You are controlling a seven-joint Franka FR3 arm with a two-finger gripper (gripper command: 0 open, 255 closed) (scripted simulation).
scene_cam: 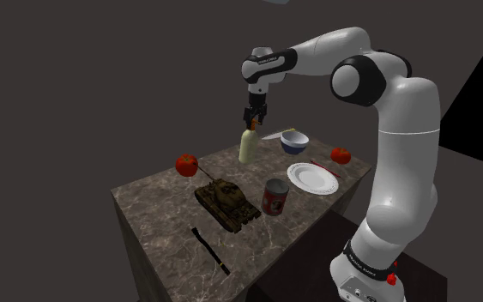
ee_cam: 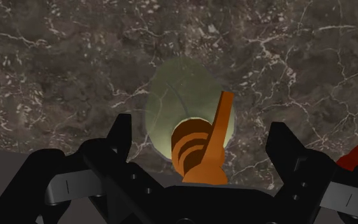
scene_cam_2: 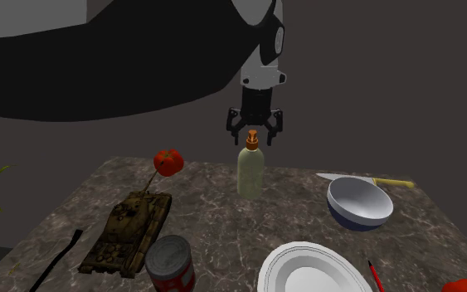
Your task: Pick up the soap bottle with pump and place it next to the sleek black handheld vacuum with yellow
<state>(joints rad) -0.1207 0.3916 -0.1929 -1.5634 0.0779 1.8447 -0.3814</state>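
Step in hand: the grasp, I judge. Shoulder view, left to right: tomato (scene_cam: 186, 164); thin black vacuum (scene_cam: 209, 250) lying flat near the front edge of the table (scene_cam: 155, 213); tank (scene_cam: 227, 203); then the bottle (scene_cam: 248, 146), upright toward the far edge and well apart from the vacuum. The gripper (scene_cam: 253, 123) hangs straight over the bottle. Its jaws are apart, one on each side of the orange pump (ee_cam: 196, 149), and neither touches it. Right of that: can (scene_cam: 274, 197), bowl (scene_cam: 294, 141), plate (scene_cam: 312, 178).

Doing it well: I'd go lower before closing, so the pads take the neck or upper body. The spout juts to one side and would likely twist or slip. Centre on the collar, close gently, lift straight up. The carry must clear the tank, which sits between bottle and vacuum. Set the bottle down upright just beside the vacuum, not on it, and mind the nearby table edge.

Writing: there are white marks on the arm (scene_cam: 394, 129) at its wrist band and base ring, but I can't read them. The can has a red label with no legible words. I see no label on the bottle.
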